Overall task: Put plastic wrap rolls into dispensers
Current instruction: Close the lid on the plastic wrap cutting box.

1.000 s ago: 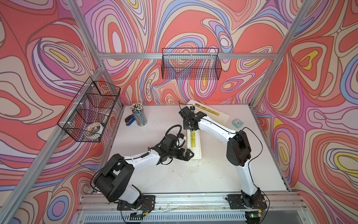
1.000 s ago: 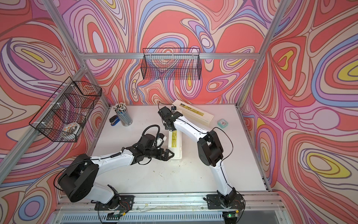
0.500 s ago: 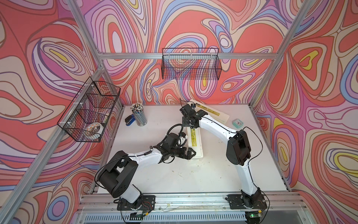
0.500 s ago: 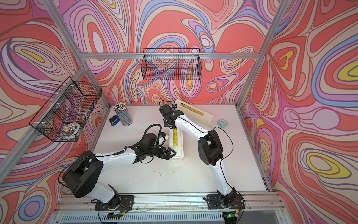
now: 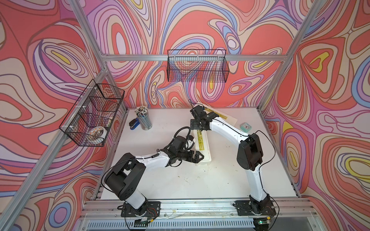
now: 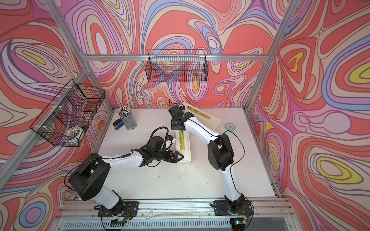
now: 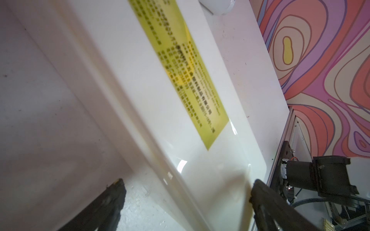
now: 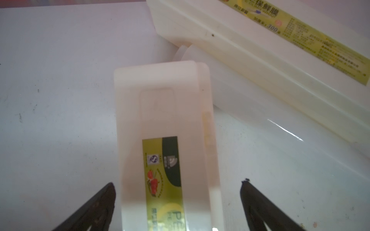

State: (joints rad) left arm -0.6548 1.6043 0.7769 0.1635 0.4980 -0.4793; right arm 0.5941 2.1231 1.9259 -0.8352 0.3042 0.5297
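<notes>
Right pincer [image 8: 178,182] has spread wide this last second, arms hardly shifted | left pincer [image 7: 187,181] gapes empty astride near dispenser [image 5: 202,143], shut, on worktop [image 5: 180,180] | right straddles its far end, gripping nothing | loose roll [image 8: 260,120] lies against far dispenser [image 5: 228,120], also shut | step: likely letting go of first box | next: open far dispenser, lift roll level.

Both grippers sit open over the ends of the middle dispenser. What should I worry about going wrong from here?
1. The plastic wrap roll lies loose on the table, close between the middle dispenser's far end and the back dispenser. Moving the right gripper there may set it rolling.
2. The left gripper straddles only the middle dispenser's near corner, with one finger almost at its edge. Closing could skew the box rather than grip it.
</notes>
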